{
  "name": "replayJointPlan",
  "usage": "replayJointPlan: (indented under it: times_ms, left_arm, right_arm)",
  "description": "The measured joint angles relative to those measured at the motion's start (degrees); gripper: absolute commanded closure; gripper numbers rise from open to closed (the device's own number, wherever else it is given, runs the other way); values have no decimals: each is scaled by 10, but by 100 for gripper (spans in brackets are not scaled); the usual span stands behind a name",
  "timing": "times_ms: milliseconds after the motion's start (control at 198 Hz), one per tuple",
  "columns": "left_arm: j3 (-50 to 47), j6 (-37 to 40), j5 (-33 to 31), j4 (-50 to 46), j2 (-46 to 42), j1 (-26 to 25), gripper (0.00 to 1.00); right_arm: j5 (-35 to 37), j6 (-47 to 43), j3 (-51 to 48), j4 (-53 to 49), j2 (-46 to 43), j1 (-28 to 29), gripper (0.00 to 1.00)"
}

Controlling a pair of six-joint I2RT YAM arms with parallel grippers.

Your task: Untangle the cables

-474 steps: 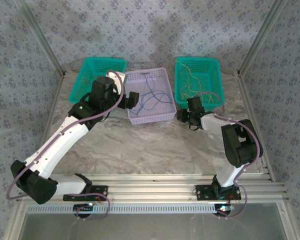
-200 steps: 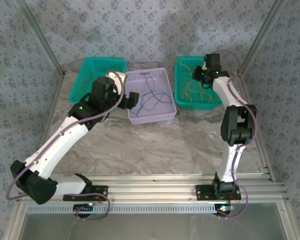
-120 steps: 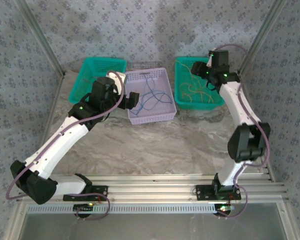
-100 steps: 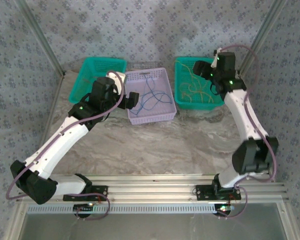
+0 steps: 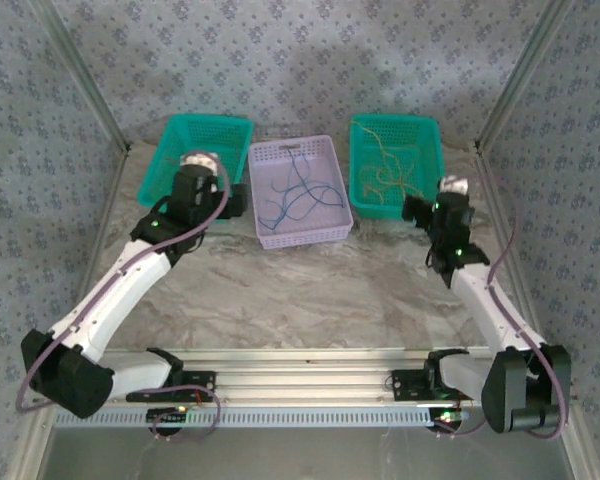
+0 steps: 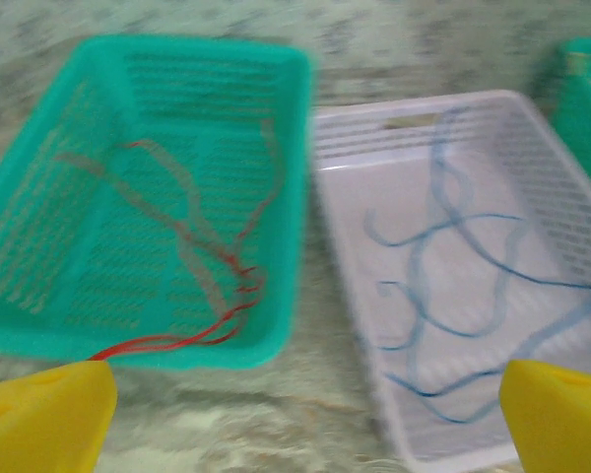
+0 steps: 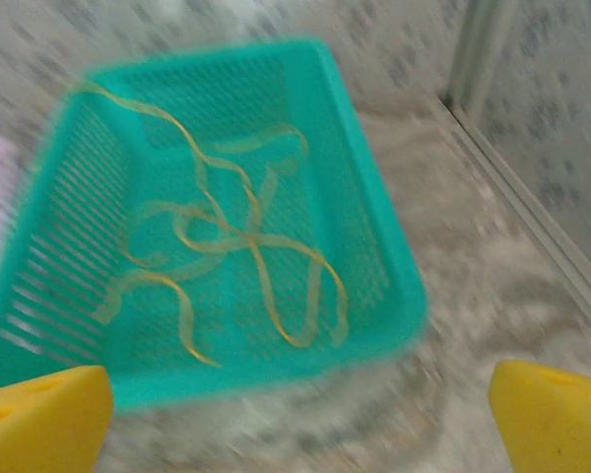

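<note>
My left gripper [image 6: 305, 426] stands wide and empty near thin red cables [image 6: 177, 342] in a teal plastic basket [image 6: 207, 54]. My right gripper [image 7: 300, 414], equally wide, faces thin yellow cables [image 7: 261, 261] in a second teal plastic basket [image 7: 374, 236].

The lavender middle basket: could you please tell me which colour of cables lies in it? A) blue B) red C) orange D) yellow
A: the left wrist view shows blue cables lying in the lavender basket, while the red cables lie in the left green basket and the yellow cables in the right green basket.
</note>
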Motion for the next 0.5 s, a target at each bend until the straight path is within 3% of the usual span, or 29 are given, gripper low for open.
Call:
replayJointPlan:
  times_ms: [96,247,504]
  left_arm:
    - [-63,-6,-35,14,-43,38,0]
    - [-159,-5,-79,41,-85,63,0]
    - [-294,-5,-139,132,-97,128,0]
  right_arm:
    - [19,-14,-75,74,53,-14,0]
    - [10,-65,-110,177,160,-16,0]
    - [-43,-99,-160,377,226,-52,0]
